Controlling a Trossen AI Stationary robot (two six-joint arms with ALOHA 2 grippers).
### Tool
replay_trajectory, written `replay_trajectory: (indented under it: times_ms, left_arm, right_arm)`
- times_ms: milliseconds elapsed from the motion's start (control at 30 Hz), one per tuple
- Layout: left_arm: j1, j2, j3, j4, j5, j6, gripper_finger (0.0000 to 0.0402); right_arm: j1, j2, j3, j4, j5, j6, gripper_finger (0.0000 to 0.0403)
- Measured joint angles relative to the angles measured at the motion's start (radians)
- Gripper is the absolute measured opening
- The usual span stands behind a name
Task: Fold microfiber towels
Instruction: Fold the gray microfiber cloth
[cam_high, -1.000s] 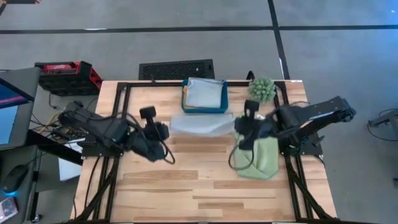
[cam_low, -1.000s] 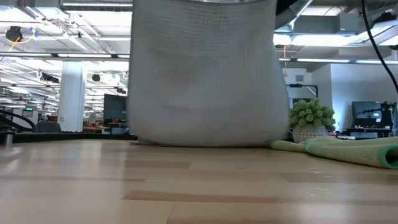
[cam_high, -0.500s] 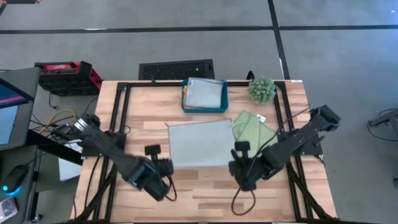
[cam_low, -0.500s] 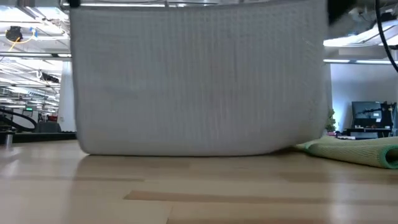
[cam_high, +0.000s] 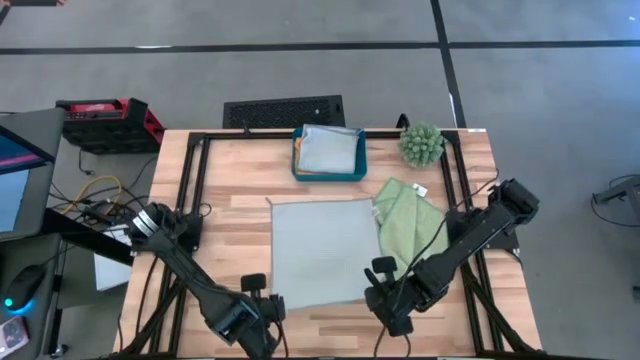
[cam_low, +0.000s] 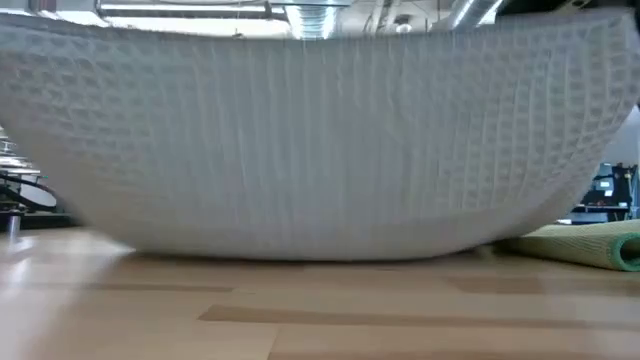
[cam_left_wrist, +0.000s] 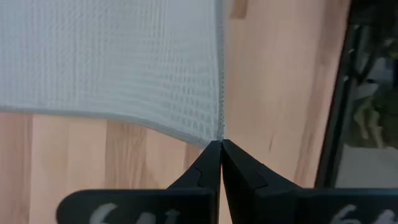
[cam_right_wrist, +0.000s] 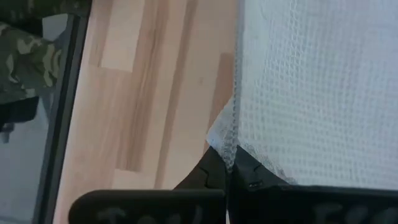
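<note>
A pale grey-blue microfiber towel (cam_high: 325, 250) lies spread over the middle of the table. Its far part rests on the wood, and its near edge (cam_low: 320, 150) is held up and sags between the two corners. My left gripper (cam_high: 266, 309) is shut on the near left corner. My right gripper (cam_high: 377, 298) is shut on the near right corner. A light green towel (cam_high: 408, 225) lies crumpled just right of the grey one. More towels lie in the teal tray (cam_high: 330, 177) at the far middle. My left gripper pinches the towel's near left corner (cam_left_wrist: 217, 135) between its two fingertips, coming steeply from above. The corner is lifted off the table and the cloth runs away from it toward the far side. My right gripper pinches the near right corner (cam_right_wrist: 231, 148) the same way, from above, slanting down. The corner is lifted, and the edge between the two corners hangs in a slack curve.
A spiky green ball-shaped plant (cam_high: 421, 143) stands at the far right corner. The black frame rails (cam_high: 190, 200) run along the table's left and right sides. Bare wood (cam_high: 330, 335) shows along the near edge.
Both grippers have gone toward the table's near edge and down, tipping to point more steeply downward. They have stayed shut on the towel's corners. The towel, which hung spread open between them near the tray, is now drawn out over the table, with its far part laid down.
</note>
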Motion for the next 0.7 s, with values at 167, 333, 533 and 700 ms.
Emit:
replay_trajectory:
  times_ms: [167, 333, 533, 700]
  left_arm:
    - [0.013, 0.008, 0.000, -0.067, -0.076, -0.053, 0.0000]
    - [0.059, 0.008, 0.000, -0.188, -0.151, -0.132, 0.0000]
    - [0.139, 0.008, 0.000, -0.290, -0.220, -0.176, 0.0000]
    - [0.221, 0.006, -0.079, -0.290, -0.226, -0.185, 0.0000]
  right_arm:
    - [-0.018, -0.012, 0.001, -0.041, 0.055, 0.000, 0.0009]
    - [-0.089, -0.012, 0.001, -0.120, 0.090, 0.000, 0.0009]
    - [-0.217, -0.011, -0.032, -0.162, 0.121, -0.052, 0.0009]
    - [-0.323, -0.011, -0.098, -0.152, 0.132, -0.125, 0.0009]
